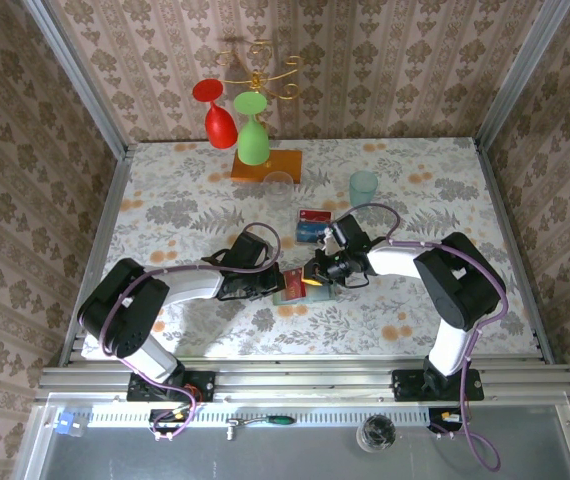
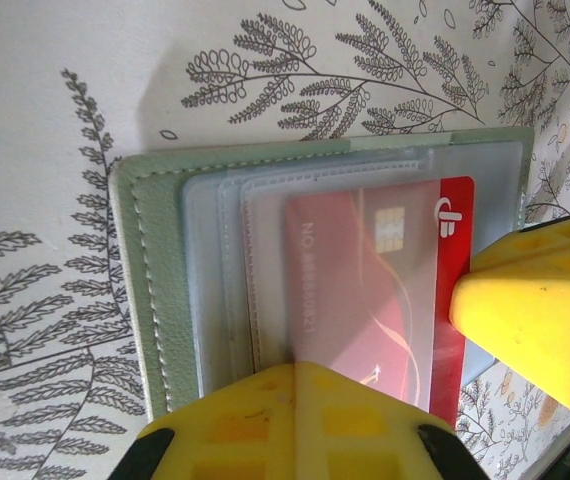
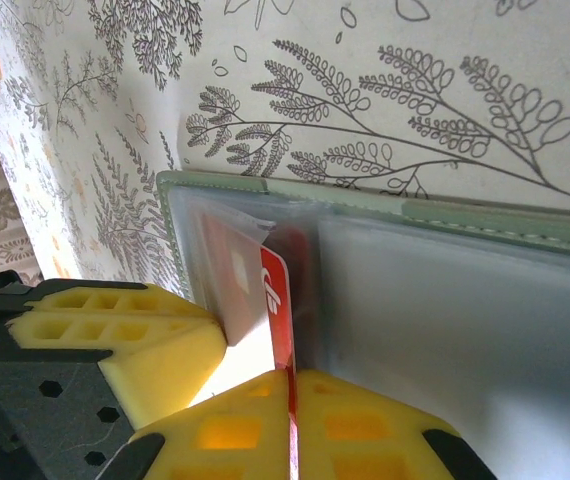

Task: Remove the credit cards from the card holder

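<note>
The holder (image 2: 155,290) lies open on the floral table (image 2: 55,90), between the two arms. The left gripper (image 2: 293,378) has its jaws closed together, tips pressed down on the holder's clear pockets. The right gripper (image 3: 290,390) pinches the edge of the red card (image 2: 455,215), which sticks partway out of a pocket.

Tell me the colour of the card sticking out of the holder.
The card is red; the left wrist view shows it best.
</note>
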Action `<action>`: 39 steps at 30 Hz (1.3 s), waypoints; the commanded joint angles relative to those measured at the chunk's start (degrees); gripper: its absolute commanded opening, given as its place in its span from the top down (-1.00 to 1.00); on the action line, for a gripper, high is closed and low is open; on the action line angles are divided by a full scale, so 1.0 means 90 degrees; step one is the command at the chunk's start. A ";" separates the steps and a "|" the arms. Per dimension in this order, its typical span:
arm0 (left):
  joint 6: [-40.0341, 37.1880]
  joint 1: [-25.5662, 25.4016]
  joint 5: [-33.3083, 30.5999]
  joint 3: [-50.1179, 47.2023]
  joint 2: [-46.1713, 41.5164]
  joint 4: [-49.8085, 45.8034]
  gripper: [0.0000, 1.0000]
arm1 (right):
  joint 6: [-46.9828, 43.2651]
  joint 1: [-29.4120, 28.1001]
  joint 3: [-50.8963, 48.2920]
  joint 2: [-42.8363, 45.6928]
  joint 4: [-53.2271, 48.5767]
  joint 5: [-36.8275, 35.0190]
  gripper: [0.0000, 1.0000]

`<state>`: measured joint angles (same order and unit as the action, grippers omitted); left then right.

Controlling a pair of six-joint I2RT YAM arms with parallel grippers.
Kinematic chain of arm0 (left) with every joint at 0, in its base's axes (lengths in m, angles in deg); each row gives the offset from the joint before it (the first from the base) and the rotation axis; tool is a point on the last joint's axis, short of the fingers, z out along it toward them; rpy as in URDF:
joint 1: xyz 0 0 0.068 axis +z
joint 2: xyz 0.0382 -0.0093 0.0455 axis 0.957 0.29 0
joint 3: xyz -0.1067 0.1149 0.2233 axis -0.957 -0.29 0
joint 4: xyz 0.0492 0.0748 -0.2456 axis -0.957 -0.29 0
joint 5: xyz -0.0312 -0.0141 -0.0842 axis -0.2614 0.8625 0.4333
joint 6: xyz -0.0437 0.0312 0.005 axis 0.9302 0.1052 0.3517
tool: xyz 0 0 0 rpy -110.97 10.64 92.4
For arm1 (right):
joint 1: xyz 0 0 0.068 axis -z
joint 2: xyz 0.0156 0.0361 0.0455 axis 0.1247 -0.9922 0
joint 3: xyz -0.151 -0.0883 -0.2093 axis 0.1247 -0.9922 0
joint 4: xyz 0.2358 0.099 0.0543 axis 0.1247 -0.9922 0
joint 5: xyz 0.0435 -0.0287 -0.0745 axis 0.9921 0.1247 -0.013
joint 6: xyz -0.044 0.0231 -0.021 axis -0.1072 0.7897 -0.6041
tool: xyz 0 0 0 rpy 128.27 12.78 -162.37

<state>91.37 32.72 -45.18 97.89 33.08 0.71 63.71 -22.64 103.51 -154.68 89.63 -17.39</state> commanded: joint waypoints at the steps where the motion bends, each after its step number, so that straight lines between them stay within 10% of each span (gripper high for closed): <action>1: -0.0014 0.0034 0.0004 -0.0115 0.0076 -0.0227 1.00 | -0.0116 0.0087 -0.0166 0.0184 0.0011 0.0086 0.85; 39: -0.0086 0.0083 0.0071 -0.0086 -0.0160 -0.0213 1.00 | -0.1007 0.0274 0.0144 0.1049 -0.1740 -0.1024 0.89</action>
<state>91.37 32.78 -44.94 97.89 33.03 0.66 55.97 -20.30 103.07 -146.46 76.84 -24.19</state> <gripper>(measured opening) 0.051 0.058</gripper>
